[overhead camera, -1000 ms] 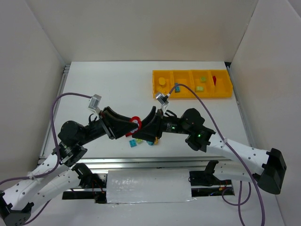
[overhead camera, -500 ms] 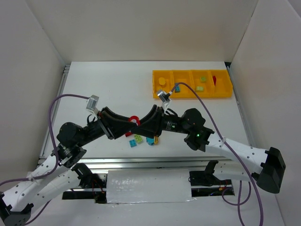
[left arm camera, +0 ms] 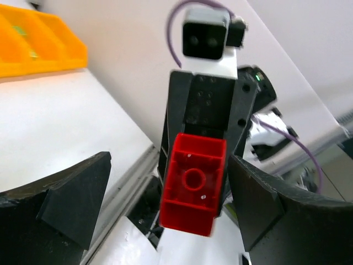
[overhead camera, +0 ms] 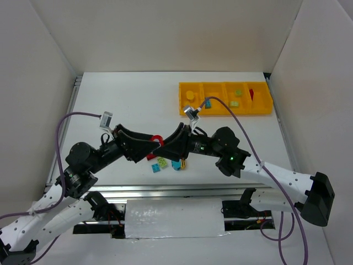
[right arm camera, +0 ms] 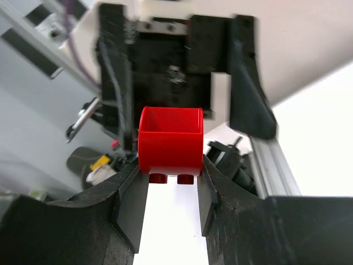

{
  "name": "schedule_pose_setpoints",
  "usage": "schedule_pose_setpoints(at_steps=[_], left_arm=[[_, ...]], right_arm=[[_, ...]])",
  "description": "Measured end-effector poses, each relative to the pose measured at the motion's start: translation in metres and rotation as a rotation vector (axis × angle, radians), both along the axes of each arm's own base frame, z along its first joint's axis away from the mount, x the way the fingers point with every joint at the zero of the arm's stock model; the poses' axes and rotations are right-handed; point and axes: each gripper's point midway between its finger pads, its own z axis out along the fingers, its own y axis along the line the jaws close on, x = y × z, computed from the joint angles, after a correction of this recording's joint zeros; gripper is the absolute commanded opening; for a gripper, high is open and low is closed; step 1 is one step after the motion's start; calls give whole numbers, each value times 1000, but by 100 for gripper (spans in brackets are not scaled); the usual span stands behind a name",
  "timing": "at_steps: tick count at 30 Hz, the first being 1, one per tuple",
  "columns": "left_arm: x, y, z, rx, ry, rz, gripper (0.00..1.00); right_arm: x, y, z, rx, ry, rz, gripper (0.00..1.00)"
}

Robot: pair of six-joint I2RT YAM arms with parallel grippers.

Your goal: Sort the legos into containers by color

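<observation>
Well, the red brick is a small hollow piece of hard plastic. I judge it light, stiff and rather slick, so it could twist or pop free if squeezed off-centre. The flat side walls are the place to hold it, not the studs.

It hangs in the air above the table. My right gripper is pinching it by those walls, one finger at 9 o'clock and one at 3 o'clock in the right wrist view. The studs point back toward that wrist.

My left gripper faces the hollow underside head-on, fingers spread wide; the brick sits between them but touches neither.

From above, a few loose bricks lie on the table near 6 o'clock of the held one. The yellow tray sits well apart at about 2 o'clock, with a red piece in its far right compartment.
</observation>
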Motion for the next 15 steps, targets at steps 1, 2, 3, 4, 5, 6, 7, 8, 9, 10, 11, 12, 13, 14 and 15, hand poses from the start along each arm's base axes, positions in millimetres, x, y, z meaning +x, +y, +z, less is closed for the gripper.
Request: schedule_pose_setpoints(at_steps=[1, 2, 3, 4, 5, 6, 7, 8, 9, 10, 11, 12, 13, 14, 15], left_arm=[[4, 3, -1, 15, 6, 30, 100], [8, 7, -1, 25, 17, 67, 99], [14, 12, -2, 42, 35, 113, 99], [19, 18, -1, 55, 48, 157, 100], [24, 25, 0, 73, 69, 208, 100], [29, 33, 3, 83, 81, 257, 99], [33, 41, 5, 96, 91, 309, 100], [37, 49, 6, 111, 106, 358, 100], [38, 56, 7, 119, 113, 389, 100], [39, 64, 7, 134, 118, 430, 100], [39, 72, 6, 150, 123, 459, 99], [38, 81, 4, 167, 128, 493, 99], [38, 86, 1, 187, 128, 514, 100], [37, 92, -3, 213, 133, 534, 100], [36, 97, -8, 242, 135, 547, 100]], right_arm=[[5, 1, -4, -15, 10, -23, 0], [9, 1, -8, -30, 22, -42, 0], [17, 1, -14, -51, 44, -81, 0], [25, 0, -21, -76, 65, -116, 0], [36, -3, -30, -109, 94, -164, 0], [50, -8, -39, -141, 123, -219, 0], [71, -18, -50, -177, 161, -293, 0], [99, -34, -63, -214, 206, -389, 0], [121, -51, -73, -238, 240, -475, 0], [151, -76, -85, -267, 289, -593, 0], [177, -105, -98, -296, 336, -708, 0], [204, -139, -110, -324, 389, -836, 0], [228, -175, -120, -350, 442, -964, 0], [249, -208, -125, -365, 484, -1073, 0], [271, -242, -128, -377, 528, -1179, 0]])
